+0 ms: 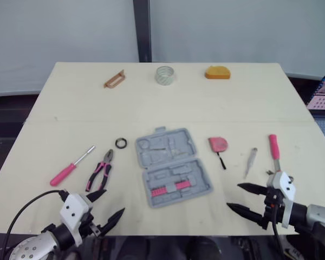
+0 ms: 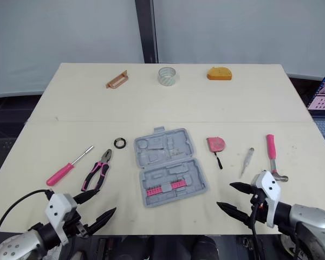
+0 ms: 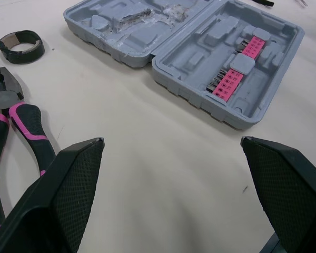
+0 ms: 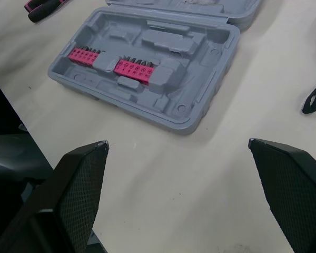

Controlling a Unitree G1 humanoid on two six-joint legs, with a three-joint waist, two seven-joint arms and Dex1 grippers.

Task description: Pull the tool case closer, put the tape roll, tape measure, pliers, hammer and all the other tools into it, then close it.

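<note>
Grey case (image 1: 166, 145), seemingly 2 bit strips (image 4: 132, 68)

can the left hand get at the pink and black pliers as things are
Probably yes: the left hand is open just short of the pink-and-black pliers, with only bare pale table between them.

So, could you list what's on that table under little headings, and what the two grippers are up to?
Tool case: open, flat, in the middle, pink bit strips in its near half
Left of case: black tape roll, pliers, pink screwdriver
Right of case: pink tape measure, small silver tool, pink-handled hammer
Far side: brown piece, clear tape roll, orange object
Left gripper: open, empty, near the pliers
Right gripper: open, empty, near the hammer
</note>
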